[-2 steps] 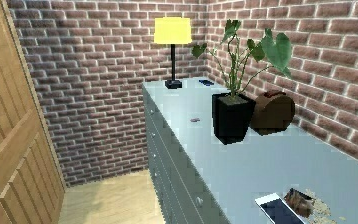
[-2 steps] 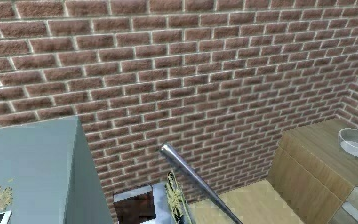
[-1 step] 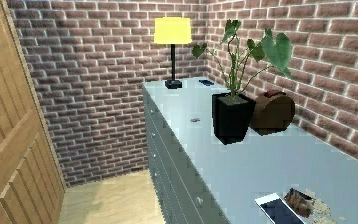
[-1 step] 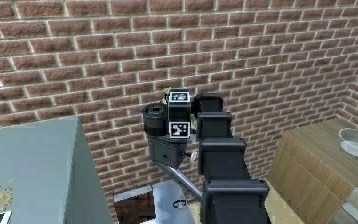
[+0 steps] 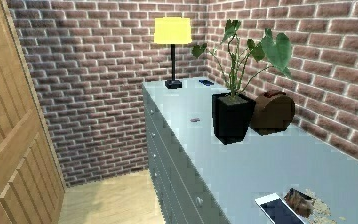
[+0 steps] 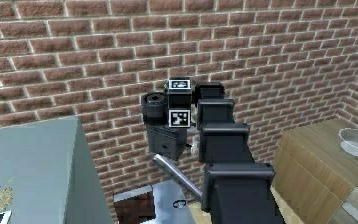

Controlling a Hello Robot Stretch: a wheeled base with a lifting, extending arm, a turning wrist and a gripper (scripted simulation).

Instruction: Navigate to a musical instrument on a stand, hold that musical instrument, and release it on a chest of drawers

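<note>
Brick wall (image 5: 97, 90); drawers (image 5: 237, 165), lamp (image 5: 173, 45), plant (image 5: 242, 60), perhaps bowl (image 6: 357, 142)

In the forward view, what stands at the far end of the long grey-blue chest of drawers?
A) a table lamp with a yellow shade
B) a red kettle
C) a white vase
A: the yellow-shaded table lamp stands there on the grey-blue chest of drawers, beyond the black-potted plant.

Red brick walls (image 5: 97, 80) meet in a corner. A wooden door (image 5: 12, 130) stands at the forward view's left, beside pale wood floor (image 5: 112, 198). A grey-blue chest of drawers (image 5: 272, 165) runs along the right-hand wall, carrying a yellow-shaded lamp (image 5: 173, 35).
</note>
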